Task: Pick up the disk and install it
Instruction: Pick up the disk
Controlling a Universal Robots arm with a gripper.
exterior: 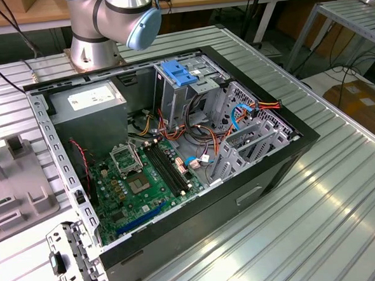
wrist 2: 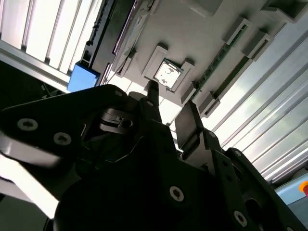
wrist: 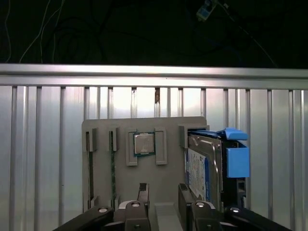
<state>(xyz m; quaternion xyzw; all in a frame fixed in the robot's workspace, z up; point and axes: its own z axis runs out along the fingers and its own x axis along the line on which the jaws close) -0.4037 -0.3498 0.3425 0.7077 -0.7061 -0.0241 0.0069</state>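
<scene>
Exterior view: high, oblique, mid-range; faces down on the open case (exterior: 175, 147) and table (exterior: 331, 195), with the arm base (exterior: 93, 47) at the far side.
First wrist view: looks square-on past the gripper (wrist: 162, 188) to the holder (wrist: 101, 173).
Second wrist view: close, skewed, from behind the gripper.
Shared in both wrist views: the holder's chip (wrist: 143, 143) (wrist 2: 166, 74).

No print is coming through clearly enough to be read. A white sticker (exterior: 87, 98) is sitting on top of the power supply (exterior: 91, 124) in the far corner of the case (exterior: 265, 167), toward the exterior view's left, and its dark lines of print are staying too small to make out. In the first wrist view a blue-and-white label (wrist: 194, 169) is showing on the face of the disk (wrist: 206, 166), its lettering likewise blurring into marks that cannot be told apart.
</scene>
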